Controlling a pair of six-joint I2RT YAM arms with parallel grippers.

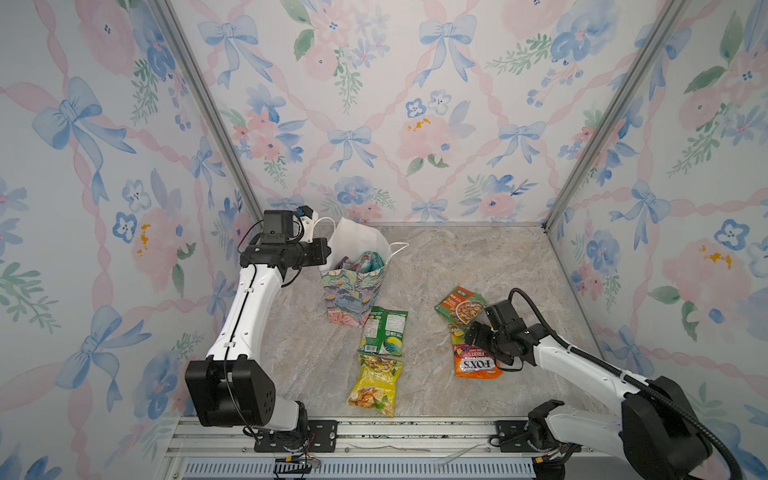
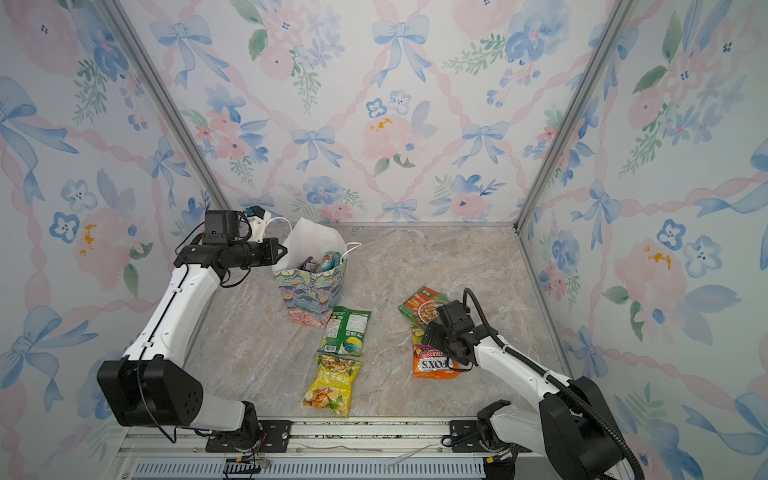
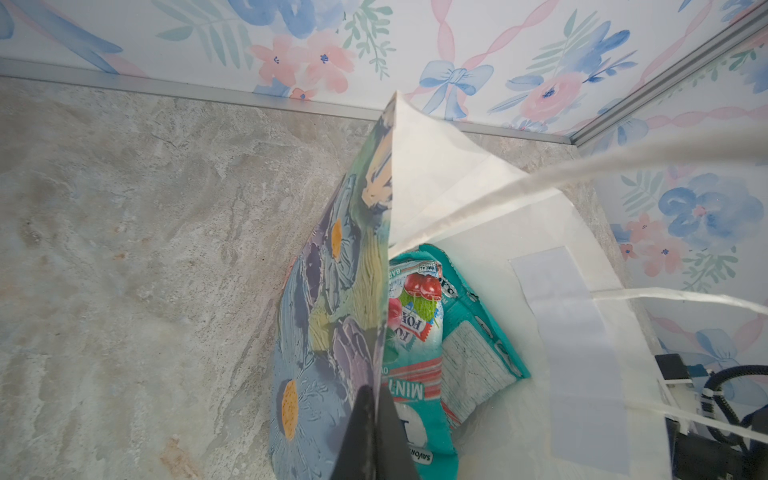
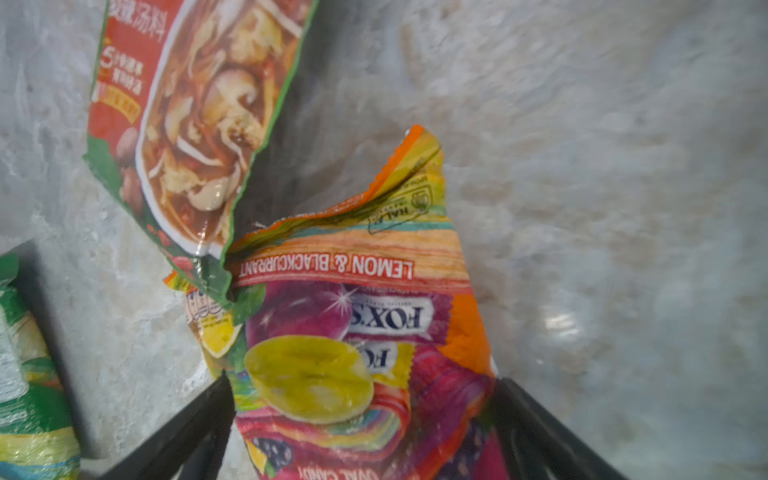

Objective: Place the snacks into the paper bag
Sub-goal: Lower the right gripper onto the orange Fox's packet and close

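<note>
Partly done — paper bag, far-left of bench, holds teal packets; left gripper pinches its rim. Four snacks lie outside — right gripper, jaws wide, straddles the orange FOX'S packet.

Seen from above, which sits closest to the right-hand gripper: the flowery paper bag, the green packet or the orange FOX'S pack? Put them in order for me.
1. orange FOX'S pack: directly under the open right gripper, between its fingers.
2. green packet: mid-table, off to that gripper's left.
3. paper bag: farthest, standing at the back left.
</note>
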